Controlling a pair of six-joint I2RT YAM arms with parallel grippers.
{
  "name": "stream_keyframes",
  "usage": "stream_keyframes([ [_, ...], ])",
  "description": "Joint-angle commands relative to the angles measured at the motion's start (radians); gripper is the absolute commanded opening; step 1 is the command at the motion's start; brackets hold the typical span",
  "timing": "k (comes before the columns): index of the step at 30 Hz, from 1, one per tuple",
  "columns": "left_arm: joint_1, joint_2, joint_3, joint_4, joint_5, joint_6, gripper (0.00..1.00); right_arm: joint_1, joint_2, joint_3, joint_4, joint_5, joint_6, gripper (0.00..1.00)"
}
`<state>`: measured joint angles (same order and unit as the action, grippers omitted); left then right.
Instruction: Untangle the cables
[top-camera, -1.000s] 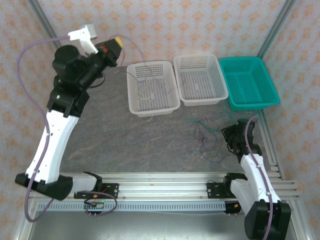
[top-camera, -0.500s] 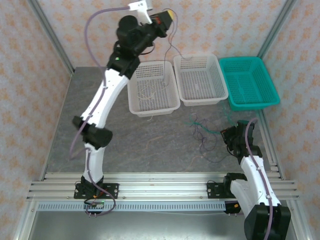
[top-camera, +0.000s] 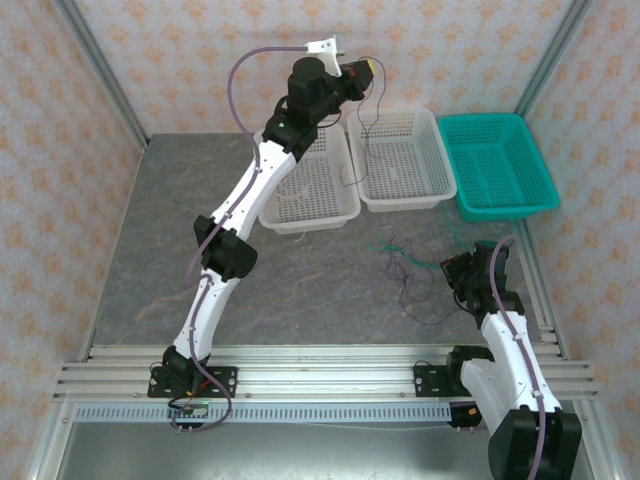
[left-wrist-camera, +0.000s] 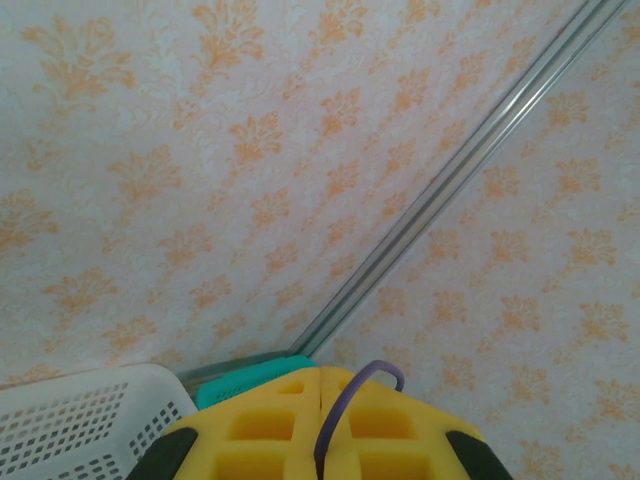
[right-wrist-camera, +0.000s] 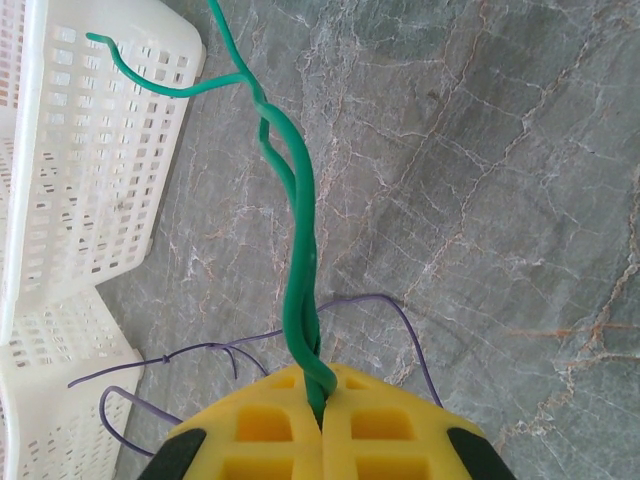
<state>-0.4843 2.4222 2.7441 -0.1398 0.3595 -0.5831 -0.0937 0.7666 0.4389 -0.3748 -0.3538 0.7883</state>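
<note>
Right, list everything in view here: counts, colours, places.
left white basket: one, white, far side of the table, partly under the left arm
middle white basket: one, white, beside it
teal basket: one, teal, far right corner
hanging purple cable: one, dark purple, dangling from the left gripper above the white baskets
green cable: twisted strands, count unclear, green, on the table, running into the right gripper
loose purple cables: a few strands, dark purple, on the table by the right gripper
table: one, grey stone pattern
left gripper: yellow pads, shut on the hanging purple cable, raised high
right gripper: yellow pads, shut on the green cable, low over the table
</note>
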Motion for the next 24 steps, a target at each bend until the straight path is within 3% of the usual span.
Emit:
stream_keyframes([
  [1, -0.013, -0.064, 0.031, 0.070, 0.010, 0.007, 0.00, 0.007, -0.008, -0.005, 0.007, -0.003, -0.016, 0.03],
  [6, -0.032, -0.129, 0.032, 0.153, -0.015, 0.041, 0.00, 0.007, -0.007, 0.001, 0.004, 0.003, -0.017, 0.03],
  [11, -0.061, -0.141, 0.043, 0.216, -0.083, 0.167, 0.00, 0.006, -0.003, 0.005, 0.015, -0.002, -0.007, 0.03],
  [24, -0.061, 0.062, 0.061, 0.190, -0.127, 0.218, 0.00, 0.007, -0.018, 0.014, -0.021, -0.005, -0.022, 0.03],
])
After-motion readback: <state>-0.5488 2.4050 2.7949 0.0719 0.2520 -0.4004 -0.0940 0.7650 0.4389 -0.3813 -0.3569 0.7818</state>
